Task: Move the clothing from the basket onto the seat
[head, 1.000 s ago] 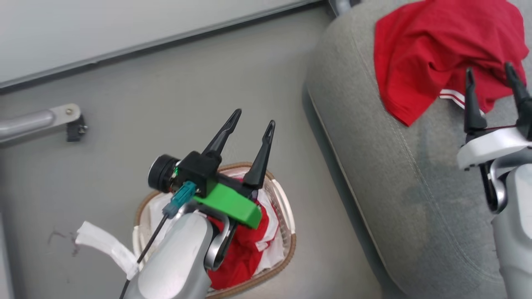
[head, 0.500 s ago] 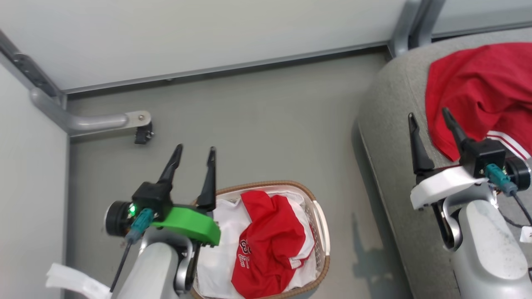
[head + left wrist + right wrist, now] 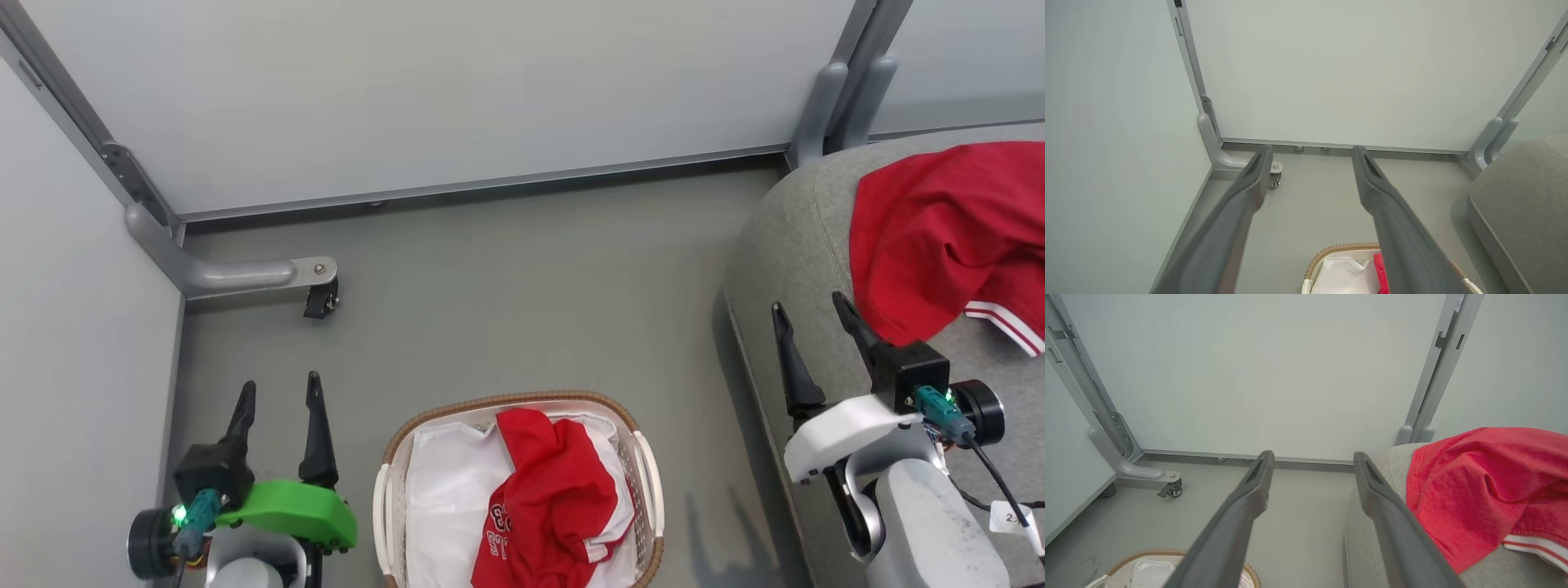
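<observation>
Grey floor [image 3: 506, 310] ran up to pale wall panels [image 3: 457, 98], w/ a metal frame foot [image 3: 245, 278] and its caster nr the left corner. Basket [image 3: 506, 402] sat on the floor at bottom centre, w/ a white liner [image 3: 449, 498] inside; the lettered red garment [image 3: 555, 498] lay crumpled on that liner. Striped red garment [image 3: 939, 237] lay on the seat [image 3: 784, 245] at right, well apart from the basket. Left gripper [image 3: 279, 382] hung over bare floor just left of the basket, fingers apart, nothing btwn them. Right gripper [image 3: 808, 302] stood over the seat's edge, fingers apart & empty, one tip nr the striped garment's edge; touching or not, couldn't tell.
</observation>
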You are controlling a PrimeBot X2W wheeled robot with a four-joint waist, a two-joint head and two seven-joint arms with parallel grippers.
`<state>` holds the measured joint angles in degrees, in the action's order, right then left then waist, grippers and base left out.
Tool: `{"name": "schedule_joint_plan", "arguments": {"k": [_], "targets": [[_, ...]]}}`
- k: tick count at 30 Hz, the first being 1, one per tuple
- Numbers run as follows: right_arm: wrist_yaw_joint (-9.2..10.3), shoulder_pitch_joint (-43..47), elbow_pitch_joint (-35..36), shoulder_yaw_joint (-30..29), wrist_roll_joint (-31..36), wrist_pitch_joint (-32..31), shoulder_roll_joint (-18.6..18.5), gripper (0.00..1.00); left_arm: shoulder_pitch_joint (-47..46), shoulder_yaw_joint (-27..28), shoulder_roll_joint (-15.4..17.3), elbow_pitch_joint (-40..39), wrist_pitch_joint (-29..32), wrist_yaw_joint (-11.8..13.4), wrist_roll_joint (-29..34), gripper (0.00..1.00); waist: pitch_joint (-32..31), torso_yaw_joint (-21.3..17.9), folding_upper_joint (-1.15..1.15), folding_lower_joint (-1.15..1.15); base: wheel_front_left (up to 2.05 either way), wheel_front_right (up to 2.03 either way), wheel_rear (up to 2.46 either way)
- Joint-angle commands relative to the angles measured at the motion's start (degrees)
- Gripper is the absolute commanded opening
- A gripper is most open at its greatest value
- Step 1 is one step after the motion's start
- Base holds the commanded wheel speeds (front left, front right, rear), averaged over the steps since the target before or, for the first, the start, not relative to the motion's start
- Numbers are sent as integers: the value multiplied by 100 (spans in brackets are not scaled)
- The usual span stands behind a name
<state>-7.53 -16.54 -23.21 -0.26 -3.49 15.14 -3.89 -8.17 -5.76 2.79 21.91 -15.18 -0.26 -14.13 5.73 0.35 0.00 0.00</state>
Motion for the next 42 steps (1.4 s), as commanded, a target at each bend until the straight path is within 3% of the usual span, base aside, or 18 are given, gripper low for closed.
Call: {"name": "schedule_joint_plan", "arguments": {"k": [1, 11, 19, 30, 42], "targets": [[8, 106, -22, 17, -10, 1, 11, 100, 129, 79, 21, 6, 5, 27, 11, 100, -36, -15, 0, 0, 0, 0, 0], [8, 197, -47, 64, 0, 1, 48, 100, 438, 293, 21, -14, 5, -9, -76, 100, -75, -56, 0, 0, 0, 0, 0], [8, -3, 47, 105, -57, 1, 57, 100, 207, -60, 22, 173, 4, -168, -200, 100, 173, -102, 0, 0, 0, 0, 0], [8, -717, 489, 310, -146, 1, 19, 100, -696, -879, 22, 591, 5, -395, -519, 100, 1295, -388, 0, 0, 0, 0, 0], [8, -1740, 1214, 588, -360, 1, 76, 100, -2010, -1309, 27, 1517, 5, -580, -510, 100, 2815, -910, 0, 0, 0, 0, 0]]}}
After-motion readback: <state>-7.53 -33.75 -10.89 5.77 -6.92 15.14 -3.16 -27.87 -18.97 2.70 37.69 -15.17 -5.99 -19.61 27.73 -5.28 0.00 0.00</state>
